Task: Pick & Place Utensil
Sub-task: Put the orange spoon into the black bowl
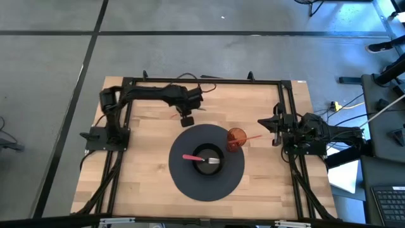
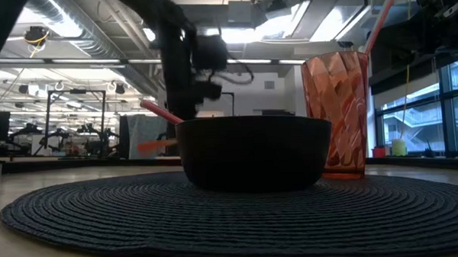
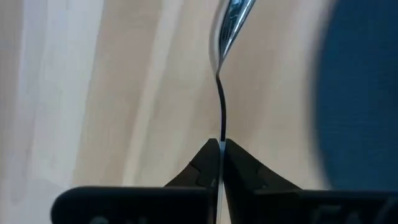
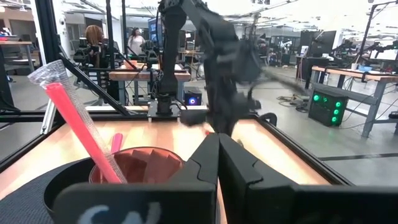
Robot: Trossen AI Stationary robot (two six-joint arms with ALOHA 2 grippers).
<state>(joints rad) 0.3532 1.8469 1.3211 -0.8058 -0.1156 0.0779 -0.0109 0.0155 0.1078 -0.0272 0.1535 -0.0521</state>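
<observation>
One utensil (image 3: 219, 93) (left hand (image 3: 221, 144))

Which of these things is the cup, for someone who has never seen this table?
Start at the big round dark mat in the middle of the wooden table. A black bowl sits at its centre with a pink-handled fork in it. The cup stands beside the bowl, on the mat's edge nearest the right arm: the only see-through orange thing, with a pink straw poking out.

Pale wooden table (image 1: 145, 171), round dark woven placemat (image 1: 190, 183) lying at its centre
</observation>
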